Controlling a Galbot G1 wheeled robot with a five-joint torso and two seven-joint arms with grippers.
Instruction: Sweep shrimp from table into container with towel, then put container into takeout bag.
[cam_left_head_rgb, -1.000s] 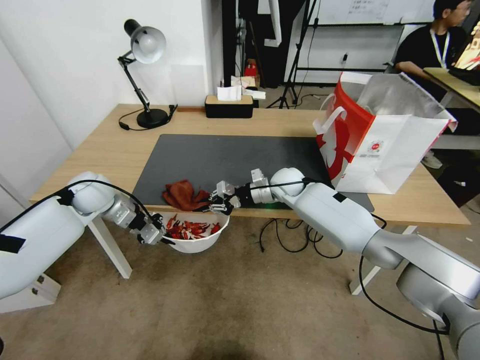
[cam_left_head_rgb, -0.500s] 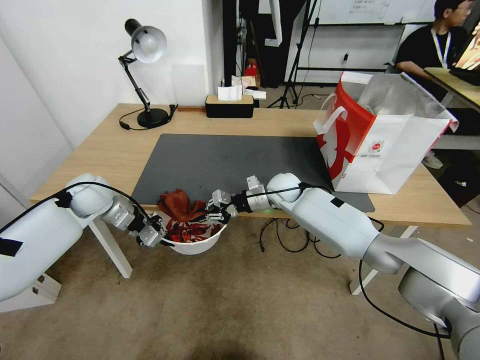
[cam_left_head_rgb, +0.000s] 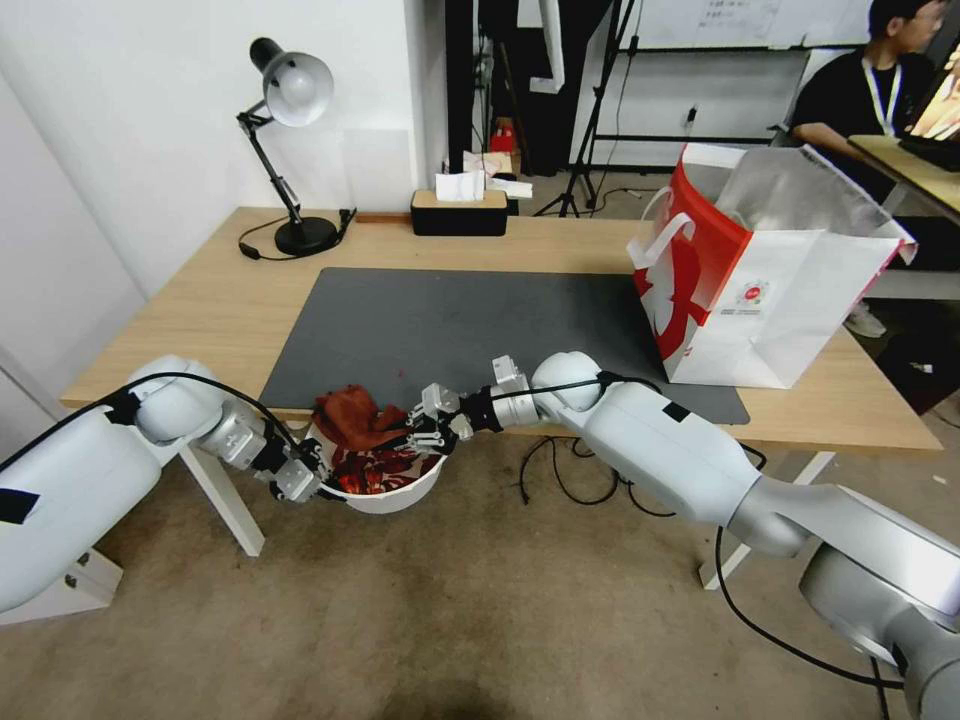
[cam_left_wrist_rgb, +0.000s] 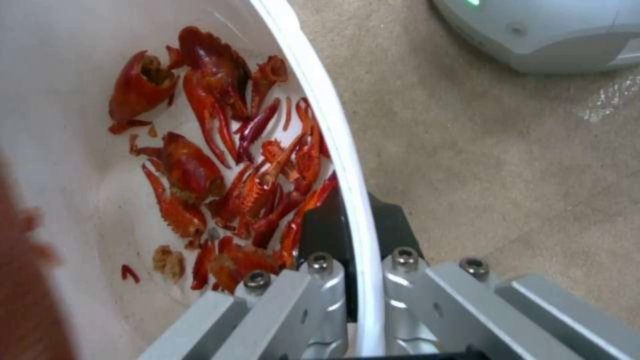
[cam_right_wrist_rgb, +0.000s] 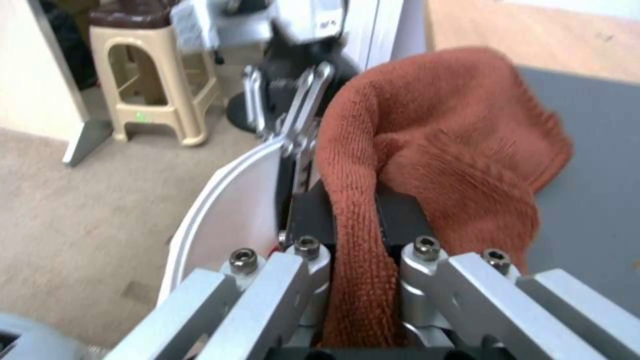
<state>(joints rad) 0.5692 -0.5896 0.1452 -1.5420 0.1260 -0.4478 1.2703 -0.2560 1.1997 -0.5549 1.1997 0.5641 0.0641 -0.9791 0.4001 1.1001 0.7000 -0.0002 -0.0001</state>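
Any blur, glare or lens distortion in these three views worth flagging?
Head view: wide-angle bend at the edges, even light, silver foil lining of the red-and-white paper bag shines. Left wrist view: red shrimp pieces sharp, a rust-brown blur at the edge. Right wrist view: rust-brown towel fairly clear, background smeared.

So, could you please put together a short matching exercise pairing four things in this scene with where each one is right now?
Things:
1. towel
2. container
3. shrimp
4. takeout bag

Places:
A. standing upright on the table's right end
B. lying inside the white bowl
C. pinched in the right gripper at the table's front edge
D. held by its rim in the left gripper, below the table edge

Pairs: 1-C, 2-D, 3-B, 4-A
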